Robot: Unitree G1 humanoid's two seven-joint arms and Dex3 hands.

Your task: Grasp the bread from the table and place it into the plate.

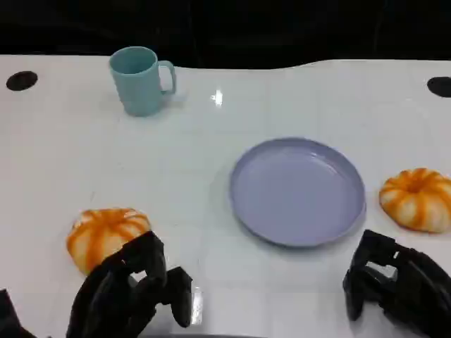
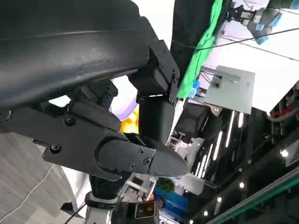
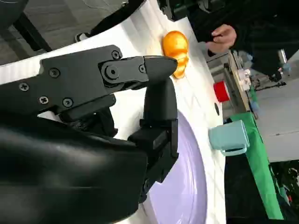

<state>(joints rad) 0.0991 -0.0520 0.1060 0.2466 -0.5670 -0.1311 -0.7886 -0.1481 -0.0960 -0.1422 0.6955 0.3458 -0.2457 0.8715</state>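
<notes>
Both hands, left hand (image 1: 134, 289) and right hand (image 1: 394, 285), hover empty, fingers closed.

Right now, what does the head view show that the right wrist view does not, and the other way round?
Head view alone: the left hand near a bread, and a second bread right of the plate. Right wrist view alone: a person's hand and a red object beyond the table. Both: the plate, the teal mug, a bread and the right hand.
</notes>
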